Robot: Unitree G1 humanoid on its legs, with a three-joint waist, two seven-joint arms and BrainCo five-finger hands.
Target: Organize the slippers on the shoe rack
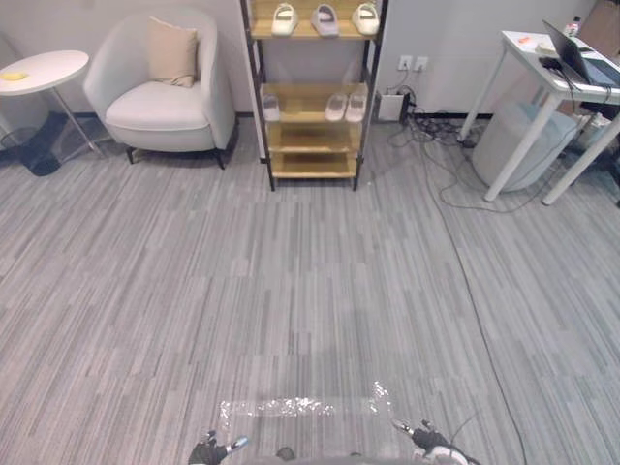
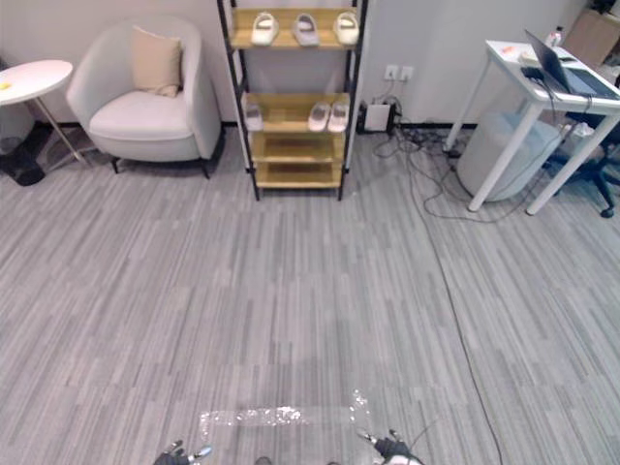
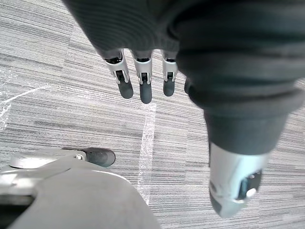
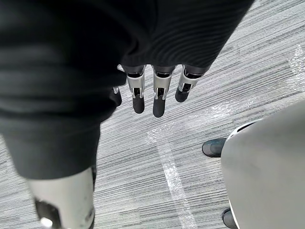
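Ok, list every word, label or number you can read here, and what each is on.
No text can be read anywhere.
Open dark laptop on the white desk: screen too small to read.
Pale slippers on the wooden shoe rack: no print visible.
Clear tape strip on the grey floor: no markings.

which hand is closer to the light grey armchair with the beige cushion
Left. The left hand hangs on the side of the light grey armchair, far off; the right hand, farther across.
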